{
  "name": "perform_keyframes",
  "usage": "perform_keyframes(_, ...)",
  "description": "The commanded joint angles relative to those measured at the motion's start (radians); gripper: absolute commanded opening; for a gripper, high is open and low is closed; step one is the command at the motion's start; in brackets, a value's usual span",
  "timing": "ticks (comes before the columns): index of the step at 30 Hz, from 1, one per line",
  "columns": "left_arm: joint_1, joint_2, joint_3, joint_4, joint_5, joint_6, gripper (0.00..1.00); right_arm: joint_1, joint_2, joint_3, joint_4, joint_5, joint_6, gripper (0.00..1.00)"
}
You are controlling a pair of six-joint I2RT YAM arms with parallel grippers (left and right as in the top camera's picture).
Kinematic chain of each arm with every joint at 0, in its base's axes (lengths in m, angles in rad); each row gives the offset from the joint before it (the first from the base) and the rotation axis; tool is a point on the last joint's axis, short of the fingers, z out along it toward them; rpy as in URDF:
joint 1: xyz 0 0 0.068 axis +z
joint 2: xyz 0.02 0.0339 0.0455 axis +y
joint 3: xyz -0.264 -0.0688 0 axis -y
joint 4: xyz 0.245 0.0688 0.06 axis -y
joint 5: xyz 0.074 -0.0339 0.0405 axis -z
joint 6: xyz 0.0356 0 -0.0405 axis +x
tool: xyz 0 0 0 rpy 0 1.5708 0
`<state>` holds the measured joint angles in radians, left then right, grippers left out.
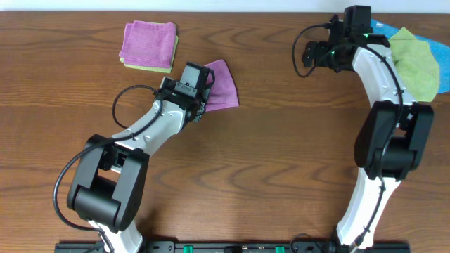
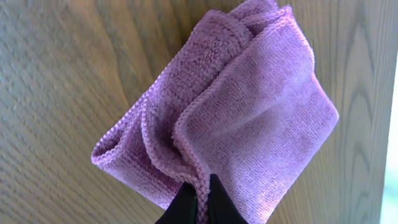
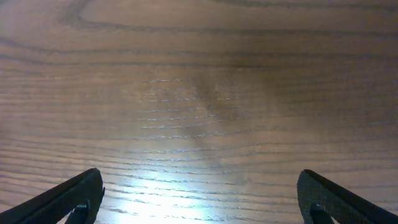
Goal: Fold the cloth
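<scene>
The left hand (image 2: 200,198) is closed on the hem of the purple cloth (image 2: 249,112), which is doubled over on the surface (image 1: 267,154). The right hand (image 3: 199,208) is held wide open over bare wood. A stack (image 1: 149,46) is seen at 10 o'clock of the cloth, with free room from 3 to 6 o'clock.

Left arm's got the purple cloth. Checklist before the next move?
1. Left gripper pinching the purple cloth at its edge: ok.
2. Fold lying flat and aligned: not ok, layers bunch near the pinch.
3. Right gripper open, nothing between its fingers: ok, bare table below.
4. Folded stack apart from the purple cloth: ok.
5. Green and blue pile free of the right arm: cannot tell, the arm overlaps it in the overhead view.
</scene>
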<state>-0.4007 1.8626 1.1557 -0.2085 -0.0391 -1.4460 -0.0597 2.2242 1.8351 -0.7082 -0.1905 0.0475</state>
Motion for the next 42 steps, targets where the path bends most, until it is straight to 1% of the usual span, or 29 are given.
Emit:
perform_keyframes(1, 0.01, 0.009, 0.005, -0.002, -0.048, 0.079, 0.06, -0.004, -0.006, -0.006, 0.002, -0.015, 0.0, 0.99)
perform_keyframes(4, 0.013, 0.009, 0.005, -0.003, -0.05, 0.08, 0.06, -0.004, -0.006, -0.006, 0.002, -0.064, 0.0, 0.99)
perform_keyframes(7, 0.014, 0.009, 0.005, -0.008, -0.051, 0.121, 0.07, 0.0, -0.005, -0.006, 0.004, -0.103, 0.0, 0.99)
perform_keyframes(9, 0.014, 0.009, 0.005, -0.029, -0.063, 0.138, 0.07, 0.006, -0.004, -0.006, 0.007, -0.106, 0.0, 0.99)
perform_keyframes(12, 0.014, 0.009, 0.005, -0.061, -0.065, 0.141, 0.11, 0.015, 0.0, -0.006, 0.01, -0.106, 0.0, 0.99)
perform_keyframes(17, 0.014, 0.009, 0.005, -0.087, -0.066, 0.146, 0.1, 0.028, 0.004, -0.006, 0.011, -0.112, 0.009, 0.99)
perform_keyframes(18, 0.014, 0.009, 0.005, -0.087, -0.067, 0.146, 0.1, 0.03, 0.004, -0.006, 0.011, -0.143, 0.02, 0.99)
perform_keyframes(22, 0.014, 0.009, 0.005, -0.087, -0.069, 0.153, 0.11, 0.033, 0.004, -0.006, 0.011, -0.415, 0.049, 0.98)
perform_keyframes(23, 0.014, 0.009, 0.005, -0.087, -0.07, 0.159, 0.14, 0.038, 0.004, -0.006, 0.008, -0.461, 0.049, 0.95)
perform_keyframes(24, 0.014, 0.009, 0.005, -0.087, -0.074, 0.166, 0.21, 0.043, 0.004, -0.006, 0.0, -0.496, 0.049, 0.91)
perform_keyframes(25, 0.014, 0.01, 0.005, -0.087, -0.077, 0.168, 0.43, 0.051, 0.004, -0.006, -0.012, -0.519, 0.048, 0.88)
perform_keyframes(26, 0.014, 0.01, 0.005, -0.089, -0.078, 0.169, 0.7, 0.06, 0.004, -0.006, -0.029, -0.52, 0.048, 0.86)
perform_keyframes(27, 0.014, 0.01, 0.005, -0.093, -0.083, 0.169, 0.7, 0.068, 0.005, -0.007, -0.04, -0.52, 0.041, 0.84)
perform_keyframes(28, 0.014, 0.01, 0.005, -0.1, -0.093, 0.168, 0.66, 0.078, 0.006, -0.009, -0.046, -0.521, 0.041, 0.78)
perform_keyframes(29, 0.014, 0.01, 0.005, -0.106, -0.103, 0.168, 0.68, 0.09, 0.006, -0.013, -0.047, -0.521, 0.041, 0.75)
perform_keyframes(30, 0.014, 0.01, 0.005, -0.114, -0.113, 0.168, 0.78, 0.102, 0.006, -0.016, -0.047, -0.521, 0.041, 0.73)
perform_keyframes(31, 0.014, 0.01, 0.005, -0.122, -0.121, 0.169, 0.88, 0.117, 0.007, -0.018, -0.048, -0.523, 0.041, 0.63)
perform_keyframes(32, 0.015, 0.01, 0.005, -0.127, -0.128, 0.169, 0.95, 0.131, 0.007, -0.019, -0.051, -0.53, 0.041, 0.52)
perform_keyframes(33, 0.016, 0.01, 0.005, -0.128, -0.129, 0.169, 0.95, 0.143, 0.007, -0.019, -0.051, -0.541, 0.041, 0.45)
perform_keyframes(34, 0.016, 0.009, 0.005, -0.126, -0.128, 0.168, 0.96, 0.156, 0.007, -0.019, -0.051, -0.552, 0.042, 0.41)
perform_keyframes(36, 0.016, 0.007, 0.005, -0.112, -0.124, 0.168, 0.96, 0.184, 0.007, -0.019, -0.051, -0.563, 0.042, 0.31)
perform_keyframes(39, 0.016, -0.011, 0.005, -0.082, -0.105, 0.168, 0.96, 0.213, 0.007, -0.019, -0.056, -0.563, 0.042, 0.23)
perform_keyframes(40, 0.017, -0.019, 0.005, -0.076, -0.106, 0.168, 0.96, 0.219, 0.007, -0.019, -0.061, -0.563, 0.043, 0.15)
perform_keyframes(42, 0.022, -0.048, 0.006, -0.059, -0.096, 0.168, 0.96, 0.231, 0.007, -0.019, -0.076, -0.562, 0.043, 0.05)
